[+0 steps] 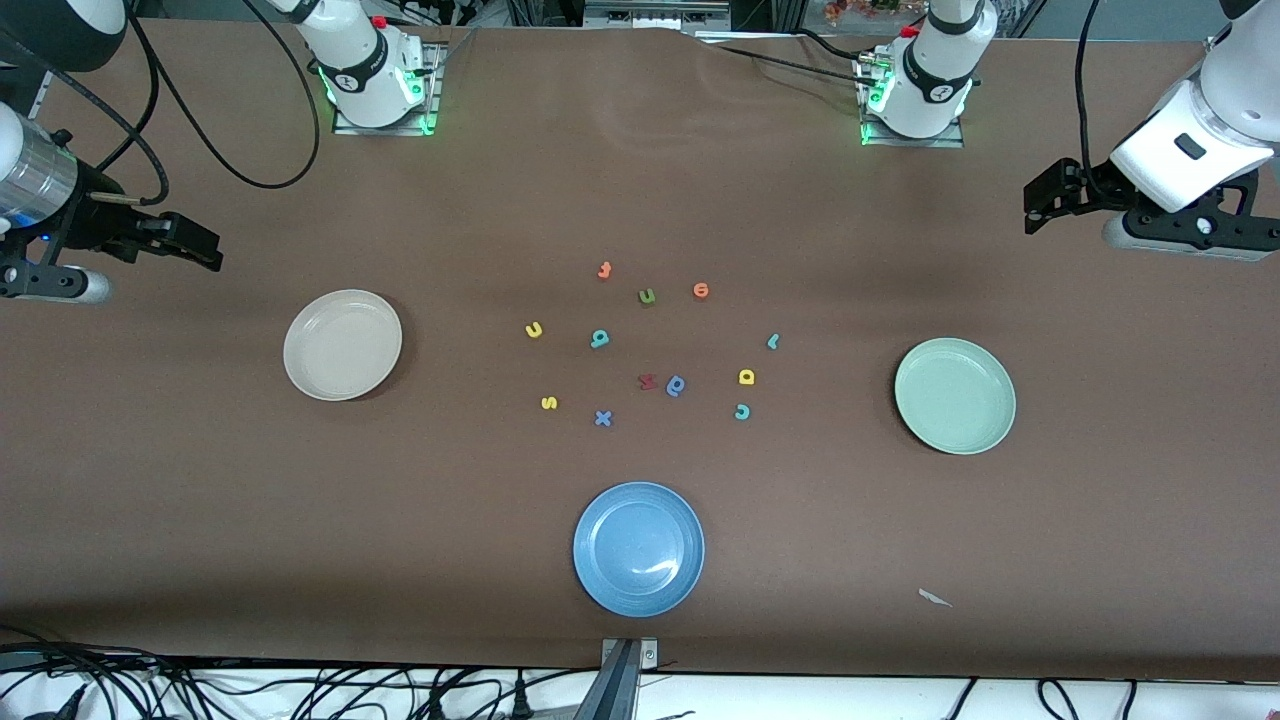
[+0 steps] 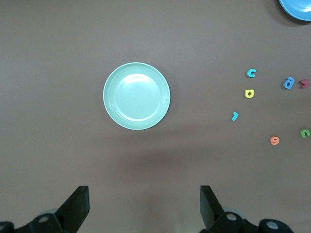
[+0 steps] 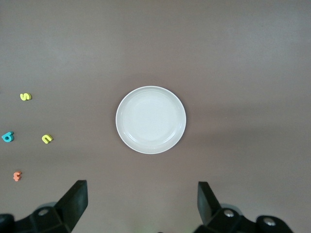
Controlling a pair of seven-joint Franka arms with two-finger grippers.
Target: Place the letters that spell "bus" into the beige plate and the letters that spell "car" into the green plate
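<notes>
The blue plate (image 1: 638, 548) lies nearest. Next come my yellow s (image 1: 548, 403) and teal c (image 1: 742, 411), among loose letters between the beige plate (image 1: 342, 344) and green plate (image 1: 954, 395). My left gripper (image 2: 144, 206) and right gripper (image 3: 141, 204) hang wide, empty.

White rounded arm shells, black joint bands, green-lit bases, looping black cables, black two-finger grippers (image 1: 1040, 205).

Bright, even overhead light; soft shadows pool on the brown table (image 1: 200, 520) beside each plate, a white glare streak marks the blue plate (image 1: 639, 549) (wrist views slightly softer), letters stay sharp
</notes>
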